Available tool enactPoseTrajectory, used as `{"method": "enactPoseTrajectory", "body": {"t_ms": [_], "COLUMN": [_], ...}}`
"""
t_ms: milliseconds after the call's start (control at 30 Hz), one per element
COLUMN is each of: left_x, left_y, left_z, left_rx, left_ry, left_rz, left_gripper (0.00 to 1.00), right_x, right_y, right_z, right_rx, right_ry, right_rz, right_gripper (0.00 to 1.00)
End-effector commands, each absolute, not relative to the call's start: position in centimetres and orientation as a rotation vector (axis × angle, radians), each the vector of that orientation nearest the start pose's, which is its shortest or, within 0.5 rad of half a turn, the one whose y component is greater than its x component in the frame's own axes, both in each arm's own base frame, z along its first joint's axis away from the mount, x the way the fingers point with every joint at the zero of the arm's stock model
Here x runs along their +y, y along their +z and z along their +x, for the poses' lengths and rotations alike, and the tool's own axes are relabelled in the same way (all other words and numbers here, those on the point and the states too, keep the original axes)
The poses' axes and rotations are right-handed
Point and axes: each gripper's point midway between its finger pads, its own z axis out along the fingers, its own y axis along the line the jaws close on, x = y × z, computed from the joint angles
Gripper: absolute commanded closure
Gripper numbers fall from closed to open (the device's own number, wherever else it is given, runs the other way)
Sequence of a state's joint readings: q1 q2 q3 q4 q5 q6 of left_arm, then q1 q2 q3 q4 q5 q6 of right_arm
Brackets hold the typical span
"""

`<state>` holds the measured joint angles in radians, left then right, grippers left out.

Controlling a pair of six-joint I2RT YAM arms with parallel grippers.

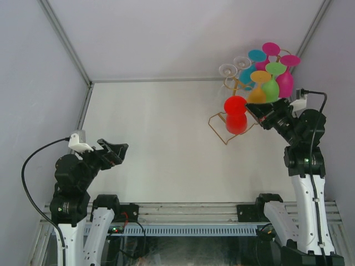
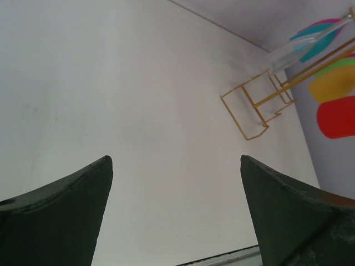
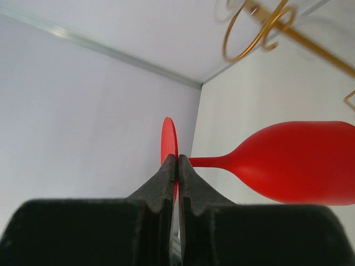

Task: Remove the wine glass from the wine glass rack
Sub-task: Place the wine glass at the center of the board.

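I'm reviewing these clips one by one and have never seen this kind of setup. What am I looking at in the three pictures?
Two robot arms are bolted at the near edge of a white table. The overhead picture looks down from behind them; the other two come from cameras on each wrist. At the far right stands a gold wire rack hung with coloured glasses. The right gripper is shut on the flat foot of a red wine glass, apparently just off the rack's loops. The left gripper is open, holding nothing, above bare table.

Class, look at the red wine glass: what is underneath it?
Under the red wine glass, seen from above, lie the gold rack's wire base and the white table. The bowl covers part of the base. The right hand pinches the glass's foot.
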<state>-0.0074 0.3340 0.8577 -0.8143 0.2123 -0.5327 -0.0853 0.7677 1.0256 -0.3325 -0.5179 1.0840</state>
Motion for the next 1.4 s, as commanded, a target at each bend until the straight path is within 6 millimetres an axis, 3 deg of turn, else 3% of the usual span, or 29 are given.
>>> {"method": "enactPoseTrajectory", "body": {"t_ms": [0, 300, 533, 767, 1067, 1367], "left_x": [-9.2, -14.8, -16.2, -19.5, -23.9, -24.4], "left_y": [28.5, 30.6, 31.8, 32.5, 32.8, 32.8], "left_z": [18.0, 17.0, 17.2, 16.3, 14.7, 15.1], "left_rx": [1.829, 1.74, 1.691, 1.713, 1.739, 1.729], "left_ry": [-0.794, -1.266, -1.386, -1.477, -1.562, -1.57], "left_rz": [-0.243, -0.069, -0.083, 0.019, 0.182, 0.19], "left_gripper": [0.0, 0.01, 0.1, 0.12, 0.24, 0.57], "right_x": [13.3, 20.7, 25.3, 29.0, 31.0, 32.1], "right_y": [39.1, 36.2, 34.5, 33.9, 33.7, 33.7], "right_z": [24.7, 22.6, 20.8, 19.2, 17.9, 15.9], "right_rx": [1.708, 1.849, 1.853, 1.847, 1.839, 1.831], "right_ry": [1.239, 1.371, 1.415, 1.486, 1.556, 1.628], "right_rz": [0.319, -0.032, -0.217, -0.334, -0.416, -0.518], "right_gripper": [1.0, 1.0, 1.0, 1.0, 1.0, 1.0]}}
